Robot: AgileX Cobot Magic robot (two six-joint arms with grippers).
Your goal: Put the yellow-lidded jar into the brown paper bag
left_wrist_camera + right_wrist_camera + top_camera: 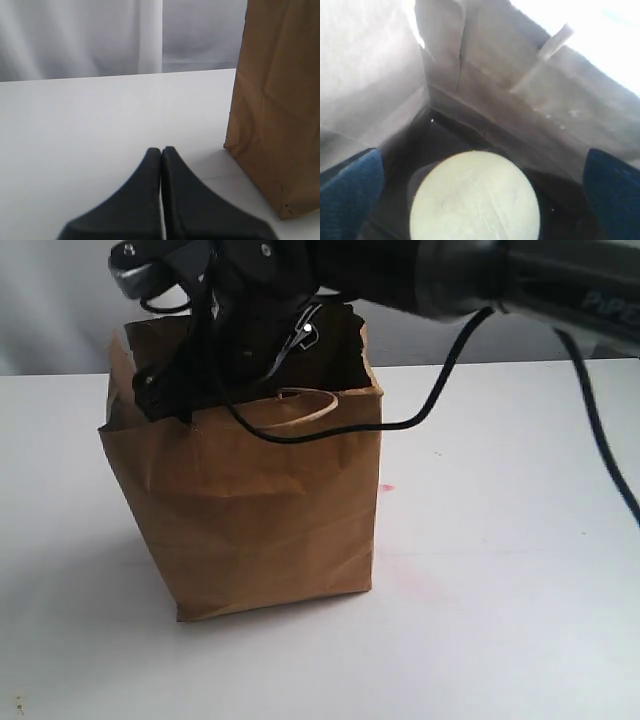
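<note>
The brown paper bag (260,510) stands upright on the white table, its rim ragged. My right arm (250,320) reaches down into the bag from above, so its gripper is hidden in the exterior view. In the right wrist view the yellow-lidded jar (475,197) shows only its pale round lid, low inside the bag's walls (520,100). My right gripper (481,187) is open, its blue fingers (350,187) far apart and clear of the lid on both sides. My left gripper (161,150) is shut and empty, low over the table beside the bag (275,100).
A black cable (330,430) from the right arm hangs across the bag's front. A paper loop handle (305,405) droops at the rim. A faint pink mark (387,487) lies on the table (500,590) right of the bag. A white curtain (80,35) hangs behind.
</note>
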